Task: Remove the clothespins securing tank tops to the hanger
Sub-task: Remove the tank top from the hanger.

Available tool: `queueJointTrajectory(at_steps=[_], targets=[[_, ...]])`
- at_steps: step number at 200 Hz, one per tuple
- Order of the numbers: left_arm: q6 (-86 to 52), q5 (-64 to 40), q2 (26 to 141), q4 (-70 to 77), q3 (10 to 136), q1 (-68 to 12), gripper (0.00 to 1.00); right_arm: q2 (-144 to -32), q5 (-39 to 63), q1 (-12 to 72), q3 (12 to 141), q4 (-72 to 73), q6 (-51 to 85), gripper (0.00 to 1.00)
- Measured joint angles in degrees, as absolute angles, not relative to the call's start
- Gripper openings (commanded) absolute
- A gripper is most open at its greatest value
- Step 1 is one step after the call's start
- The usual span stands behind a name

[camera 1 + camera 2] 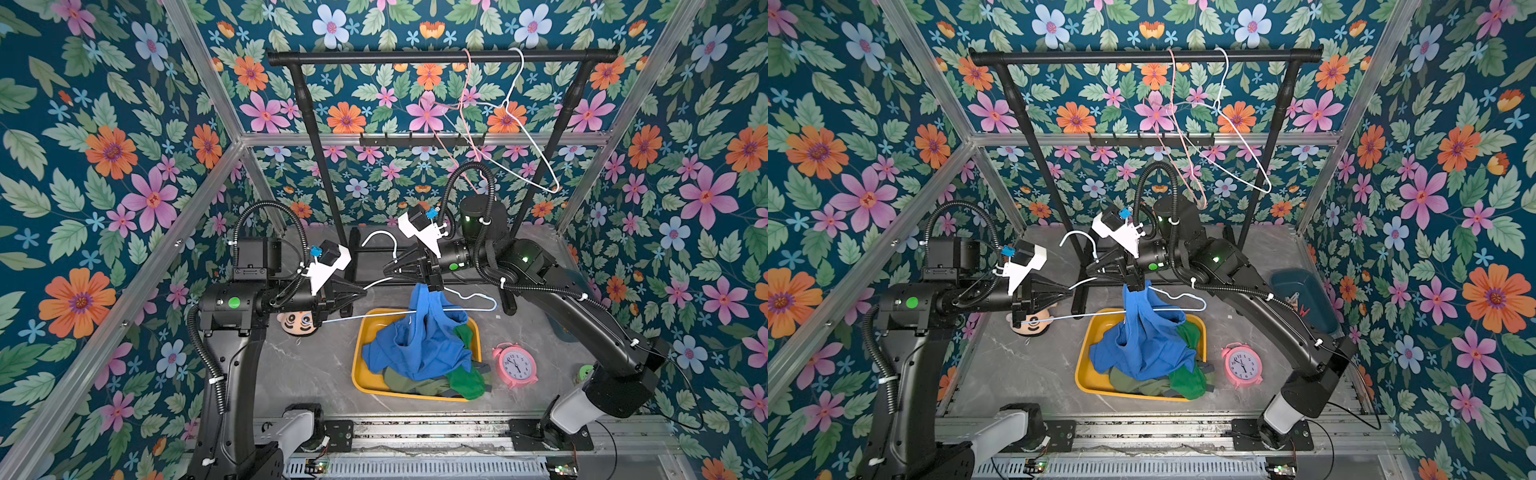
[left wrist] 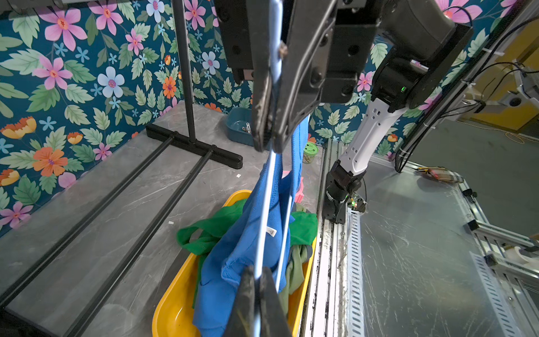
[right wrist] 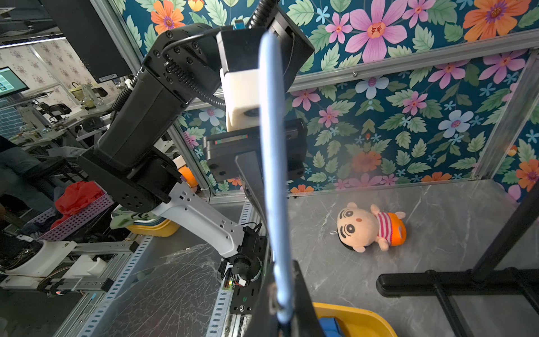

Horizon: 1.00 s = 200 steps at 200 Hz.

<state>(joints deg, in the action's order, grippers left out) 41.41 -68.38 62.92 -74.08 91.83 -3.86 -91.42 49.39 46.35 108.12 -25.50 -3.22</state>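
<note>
I see the left gripper [image 1: 363,291] clamped shut on one arm of the pale blue wire hanger [image 1: 374,316] and the right gripper [image 2: 268,144] clamped on it near the hook, above the yellow plastic tray [image 1: 356,365] by the desk's front edge. The plain blue tank top [image 1: 419,340] hangs from the hanger into that tray, over the bright green tank top [image 1: 467,380] and olive tank top [image 1: 411,384]. A small red clothespin [image 1: 1304,310] lies in the dark teal bin [image 1: 1312,299] at the desk's right edge.
</note>
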Motion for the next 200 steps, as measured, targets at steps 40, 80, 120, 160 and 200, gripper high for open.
queueJointTrajectory(at_steps=[40,80,120,160,200], targets=[[41.5,-64.4,60.9,-73.6,90.6,-4.1,0.00,-91.5,49.7,46.4,106.1,-24.5,-1.9,0.02],[44.1,-57.5,60.1,-75.7,91.2,-4.1,0.00,-89.5,47.5,46.5,101.6,-24.5,-1.7,0.21],[46.6,-51.9,60.1,-77.3,90.6,-4.2,0.00,-87.4,43.5,46.4,97.9,-26.0,-1.9,0.26],[46.7,-46.3,59.6,-76.9,91.0,-4.1,0.00,-84.5,40.8,45.4,93.5,-26.8,-2.0,0.26],[48.7,-42.7,61.8,-80.9,97.2,-4.1,0.00,-79.9,40.1,41.3,89.4,-25.0,-0.4,0.27]])
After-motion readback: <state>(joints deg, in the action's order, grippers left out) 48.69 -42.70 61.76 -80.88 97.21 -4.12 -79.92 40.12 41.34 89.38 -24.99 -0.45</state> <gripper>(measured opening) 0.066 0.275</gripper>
